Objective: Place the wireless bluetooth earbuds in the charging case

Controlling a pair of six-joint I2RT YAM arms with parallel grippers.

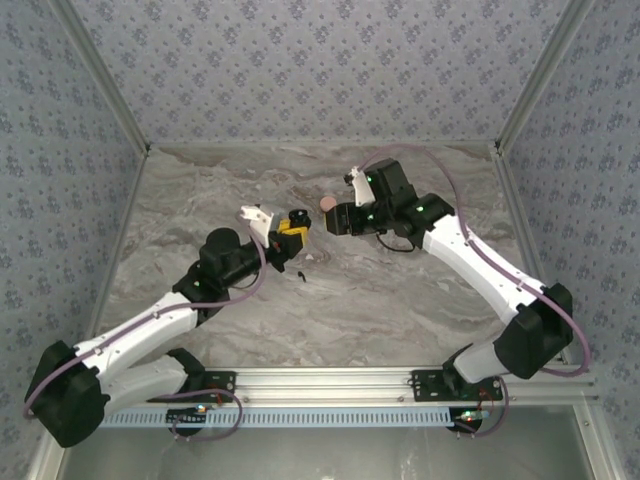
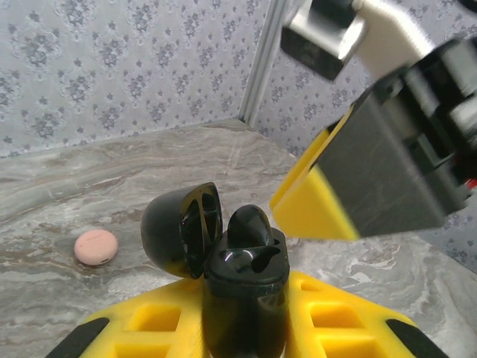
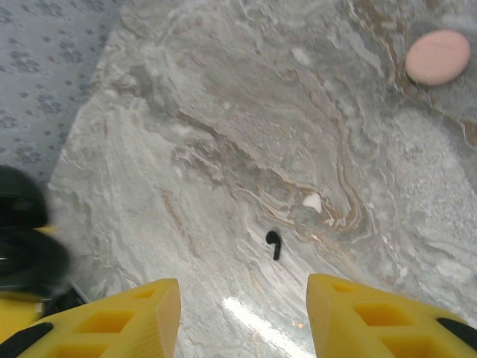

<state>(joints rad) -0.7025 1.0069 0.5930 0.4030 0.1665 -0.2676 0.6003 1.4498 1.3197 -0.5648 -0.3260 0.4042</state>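
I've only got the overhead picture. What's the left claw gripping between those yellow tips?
Observer: The left claw is shut on a black charging case, its lid flipped open.
Operator: Anything inside?
Observer: One black earbud stands in a slot.
Operator: And the other arm?
Observer: The right claw is open and empty; its camera sees a loose earbud lying on the table.

Left wrist view: charging case [image 2: 246,298] is sitting bottom centre between the fingers of the left gripper [image 2: 246,328], one earbud [image 2: 250,224] standing in it. Right wrist view: loose earbud [image 3: 274,244] is lying mid-frame on the table [image 3: 186,112], round disc [image 3: 437,57] upper right.
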